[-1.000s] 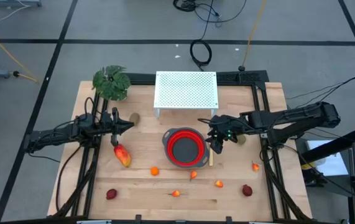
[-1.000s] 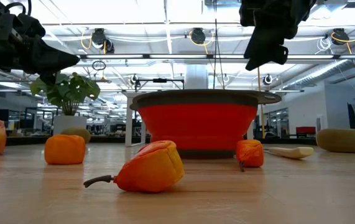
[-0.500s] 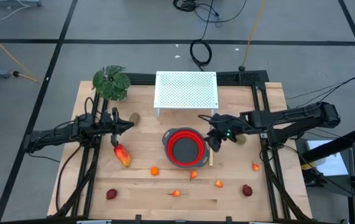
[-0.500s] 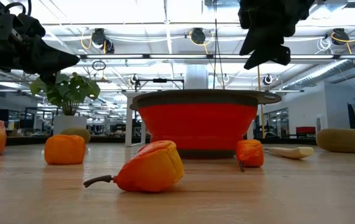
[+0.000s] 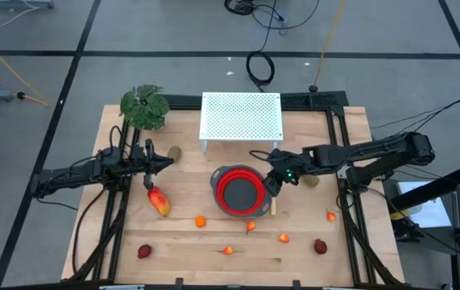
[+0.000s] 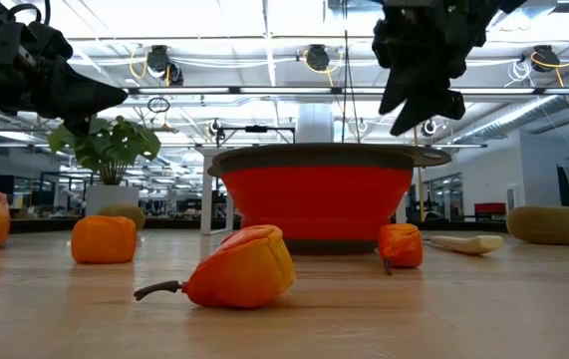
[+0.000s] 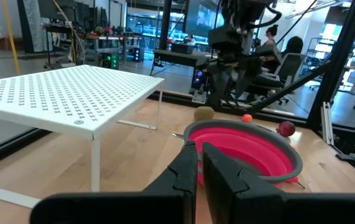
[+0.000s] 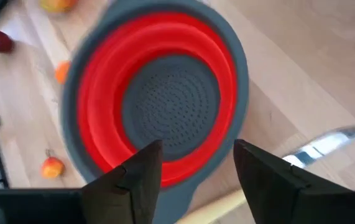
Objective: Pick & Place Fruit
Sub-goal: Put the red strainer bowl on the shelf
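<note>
My left gripper [image 5: 167, 163] is parked at the left with fingers pressed together, empty, just beyond the red-yellow fruit [image 5: 159, 201]. My right gripper [image 5: 270, 184] hangs over the right rim of the red colander [image 5: 240, 192], fingers spread and holding nothing. The colander looks empty, so I'd drop straight down on one loose fruit like the orange one [image 5: 200, 221] along the near edge. I'd also avoid the knife [image 5: 274, 205] lying just right of the colander, with the white rack [image 5: 241, 116] and plant [image 5: 145, 106] at the far side.
</note>
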{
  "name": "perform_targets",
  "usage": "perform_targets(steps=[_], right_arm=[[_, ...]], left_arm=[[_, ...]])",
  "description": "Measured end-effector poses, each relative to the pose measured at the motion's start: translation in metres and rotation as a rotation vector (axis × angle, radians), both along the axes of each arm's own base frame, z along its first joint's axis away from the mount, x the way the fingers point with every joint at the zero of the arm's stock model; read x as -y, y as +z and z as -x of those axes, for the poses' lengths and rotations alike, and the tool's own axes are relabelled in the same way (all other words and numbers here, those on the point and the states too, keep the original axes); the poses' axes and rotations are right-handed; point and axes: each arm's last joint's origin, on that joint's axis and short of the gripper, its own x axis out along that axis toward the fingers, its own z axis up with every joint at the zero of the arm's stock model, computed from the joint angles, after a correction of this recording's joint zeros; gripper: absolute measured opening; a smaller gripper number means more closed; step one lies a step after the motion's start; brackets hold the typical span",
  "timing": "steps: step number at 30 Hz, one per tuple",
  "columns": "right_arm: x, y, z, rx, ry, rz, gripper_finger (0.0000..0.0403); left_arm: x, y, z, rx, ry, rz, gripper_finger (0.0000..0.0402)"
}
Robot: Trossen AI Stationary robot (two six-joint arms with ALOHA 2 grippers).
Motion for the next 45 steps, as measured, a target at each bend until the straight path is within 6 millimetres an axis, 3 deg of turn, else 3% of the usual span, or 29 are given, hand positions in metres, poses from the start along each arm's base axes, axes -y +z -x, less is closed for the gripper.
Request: perform_targets(steps=[9, 17, 31, 45], right_arm=[[-0.001, 0.007, -0.017, -0.083, -0.014, -0.006, 0.0243], [0.005, -0.019, -0.031, -0.194, -0.009, -0.103, 0.0277], [0.009, -0.024, -0.033, -0.213, -0.002, -0.079, 0.0273], [0.02, -0.044, -0.024, -0.257, -0.078, -0.113, 0.0271]], left_arm=[[0.0, 0.0, 0.0, 0.0, 0.0, 0.0, 0.0024], [0.0, 0.0, 0.0, -0.001, 0.0, 0.0, 0.0024], [0.0, 0.0, 0.0, 0.0, 0.0, 0.0, 0.0024], [0.0, 0.0, 0.0, 0.002, -0.001, 0.017, 0.0024]])
